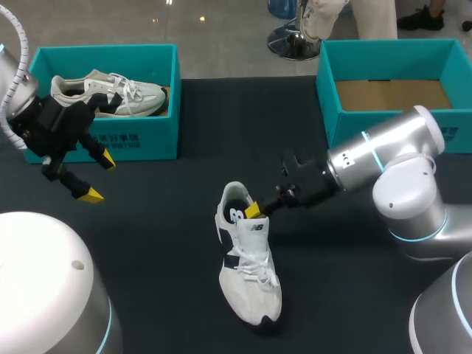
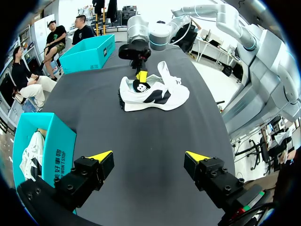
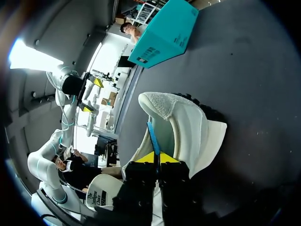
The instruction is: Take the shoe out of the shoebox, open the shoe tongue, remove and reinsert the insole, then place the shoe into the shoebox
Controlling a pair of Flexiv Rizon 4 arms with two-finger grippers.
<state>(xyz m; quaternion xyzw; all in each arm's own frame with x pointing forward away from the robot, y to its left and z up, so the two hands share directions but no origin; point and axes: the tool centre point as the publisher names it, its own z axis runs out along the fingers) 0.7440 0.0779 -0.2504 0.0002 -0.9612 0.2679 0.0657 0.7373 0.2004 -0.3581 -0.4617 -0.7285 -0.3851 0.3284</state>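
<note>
White shoe (image 1: 249,258); right pincer (image 3: 157,158) pinches unclear blue strip (image 3: 152,136).

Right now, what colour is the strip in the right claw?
Blue; the thin strip, likely insole edge, shows best in right wrist view.

Pretty clearly a robotics lab test bench, not anybody's home or shop. Two big silver arms with blue-lit joints, the left arm (image 1: 11,85) and the right arm (image 1: 402,158), work over a table (image 1: 147,243) covered in plain black matting. The only stuff laid out is props: a teal left shoebox (image 1: 140,140), a matching right shoebox (image 1: 346,125) and two white sneakers (image 1: 251,273).
</note>
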